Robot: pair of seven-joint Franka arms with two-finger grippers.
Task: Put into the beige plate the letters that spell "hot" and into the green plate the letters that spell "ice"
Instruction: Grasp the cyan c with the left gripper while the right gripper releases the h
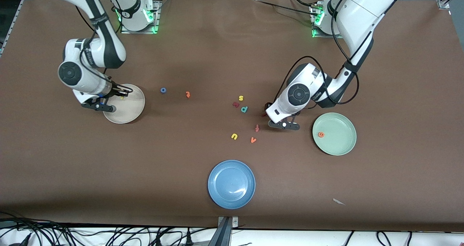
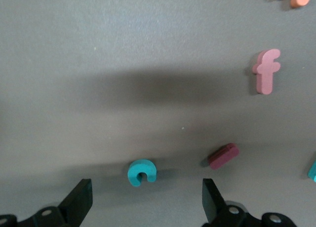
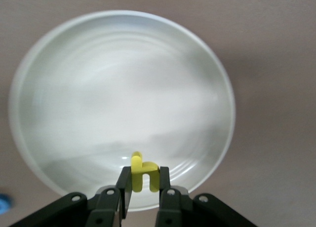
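Note:
My right gripper [image 1: 123, 93] [image 3: 144, 180] hangs low over the beige plate [image 1: 131, 108] [image 3: 123, 84], shut on the yellow h [image 3: 143, 173]. My left gripper [image 1: 266, 109] [image 2: 146, 185] is open just above the table, with the teal c [image 2: 142, 171] lying between and slightly ahead of its fingertips. The dark red i [image 2: 223, 156] lies just beside the c. The front view hides the c under the left hand. An orange e [image 1: 321, 134] lies in the green plate [image 1: 344, 144]. The blue o [image 1: 163, 90] and orange t [image 1: 187, 94] rest on the table beside the beige plate.
Spare letters are scattered mid-table: yellow s [image 1: 240, 98], dark red n [image 1: 236, 104], teal p [image 1: 244, 109], pink f [image 1: 257, 127] [image 2: 266, 71], yellow u [image 1: 234, 136], orange v [image 1: 253, 140]. A blue plate [image 1: 232, 195] sits nearest the front camera.

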